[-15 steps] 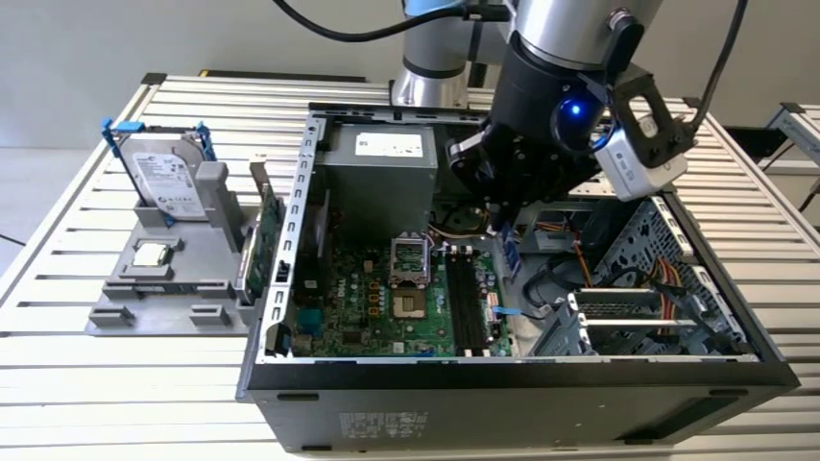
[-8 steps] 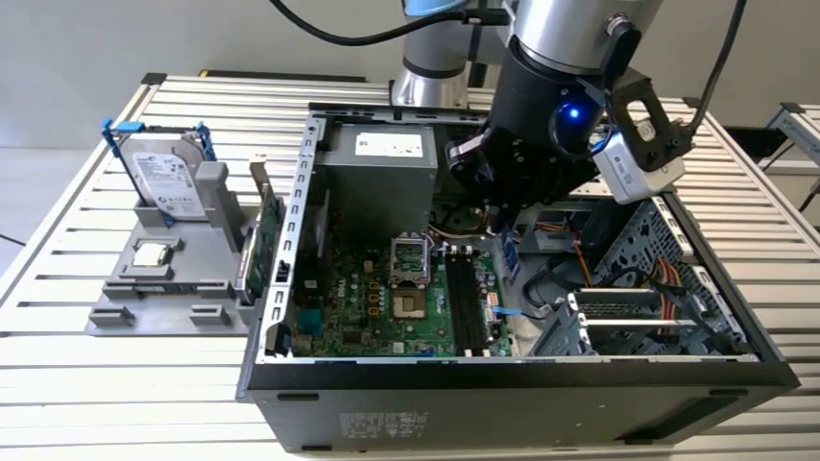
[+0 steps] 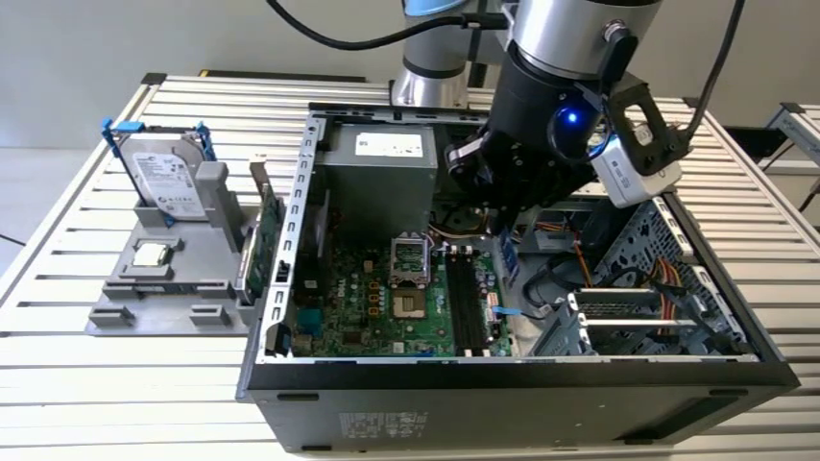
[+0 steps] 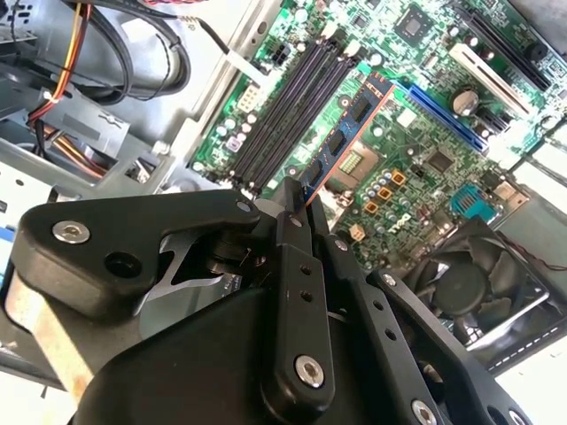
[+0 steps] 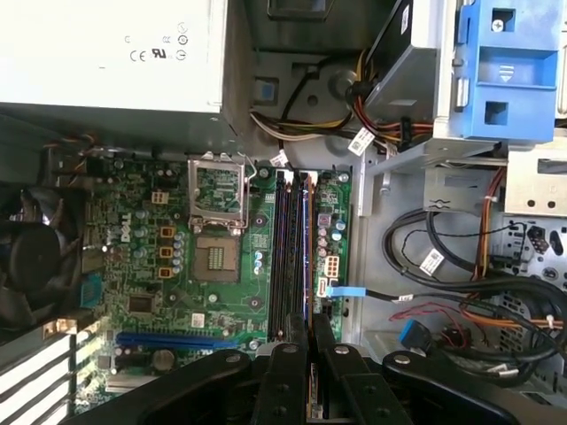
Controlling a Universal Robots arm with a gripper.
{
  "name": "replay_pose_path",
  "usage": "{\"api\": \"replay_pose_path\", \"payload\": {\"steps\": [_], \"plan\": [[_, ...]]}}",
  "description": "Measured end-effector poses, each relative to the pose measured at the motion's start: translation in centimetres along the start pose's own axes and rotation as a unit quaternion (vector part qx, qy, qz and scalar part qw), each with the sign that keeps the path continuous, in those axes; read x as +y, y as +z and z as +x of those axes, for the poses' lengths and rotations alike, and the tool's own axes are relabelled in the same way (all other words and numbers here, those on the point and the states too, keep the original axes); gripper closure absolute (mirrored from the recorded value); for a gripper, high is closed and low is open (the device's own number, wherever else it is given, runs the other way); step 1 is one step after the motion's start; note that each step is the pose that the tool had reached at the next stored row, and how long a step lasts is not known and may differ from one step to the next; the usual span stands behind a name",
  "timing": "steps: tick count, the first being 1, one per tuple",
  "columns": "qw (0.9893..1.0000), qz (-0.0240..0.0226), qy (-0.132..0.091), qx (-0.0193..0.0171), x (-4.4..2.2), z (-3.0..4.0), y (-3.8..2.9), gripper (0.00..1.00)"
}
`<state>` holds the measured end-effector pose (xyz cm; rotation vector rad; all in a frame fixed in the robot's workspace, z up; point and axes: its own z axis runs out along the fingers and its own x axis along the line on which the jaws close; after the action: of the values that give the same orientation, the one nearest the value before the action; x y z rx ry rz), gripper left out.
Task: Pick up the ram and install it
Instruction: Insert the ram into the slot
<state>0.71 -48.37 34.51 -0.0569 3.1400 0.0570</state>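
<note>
The ram is a slim blue stick with chips along it, and my gripper is shut on one end of it. It hangs inside the open computer case, just above the motherboard and near the black memory slots. In the first wrist view the ram shows edge-on, running along the slots between the gripper's fingers. In the exterior view the gripper reaches down over the slots at the board's right side.
A silver hard drive in a blue-tabbed frame and a green expansion card stand on a grey fixture at the exterior view's left. A power supply, cable bundles, a drive cage and a fan surround the board.
</note>
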Motion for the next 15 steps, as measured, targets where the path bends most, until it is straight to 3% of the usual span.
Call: {"api": "replay_pose_path", "payload": {"steps": [15], "plan": [[1.0, 0.0016, 0.0, 0.0001, -0.02, 0.0, 0.64, 1.0]]}}
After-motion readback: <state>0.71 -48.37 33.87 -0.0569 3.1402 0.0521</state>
